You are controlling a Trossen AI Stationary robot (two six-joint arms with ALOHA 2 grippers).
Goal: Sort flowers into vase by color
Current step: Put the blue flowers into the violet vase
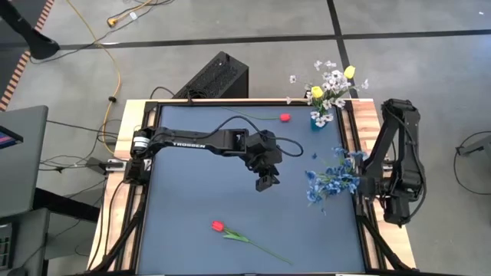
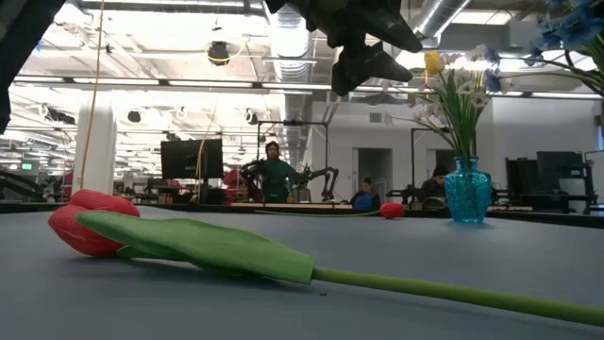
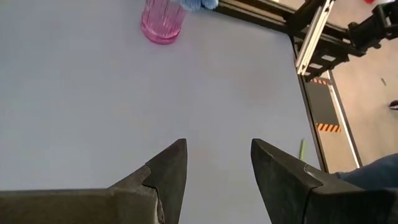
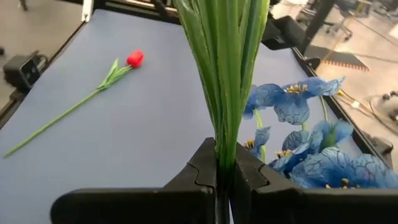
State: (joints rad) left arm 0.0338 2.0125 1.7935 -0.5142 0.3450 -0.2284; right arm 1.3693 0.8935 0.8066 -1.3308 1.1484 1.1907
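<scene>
My right gripper (image 4: pixel 225 152) is at the table's right edge (image 1: pixel 360 180), shut on a bunch of green stems belonging to the blue flowers (image 1: pixel 330 180). Their blossoms spread above the table's right side and show high up in the low view (image 2: pixel 566 28). My left gripper (image 1: pixel 266 182) hangs open over the table's middle, touching nothing (image 3: pixel 217 155). A pink vase (image 3: pixel 163 22) stands ahead of it, under blue blossoms. A blue vase (image 1: pixel 318 120) at the far right holds white and yellow flowers (image 1: pixel 331 83). One red flower (image 1: pixel 217 225) lies near the front, another (image 1: pixel 285 117) at the far edge. My right gripper pinches the bundle of green stems (image 4: pixel 227 127) between its two fingers. The stems run on past the fingers, away from the wrist. The blue blossoms (image 4: pixel 311 143) spread beside the gripper, and in the low view they are well above the table.
The near red flower's green stem (image 1: pixel 261 249) runs toward the front right corner and fills the foreground of the low view (image 2: pixel 283 260). A black box (image 1: pixel 219 77) sits on the floor beyond the far edge. Bare table lies between the two arms.
</scene>
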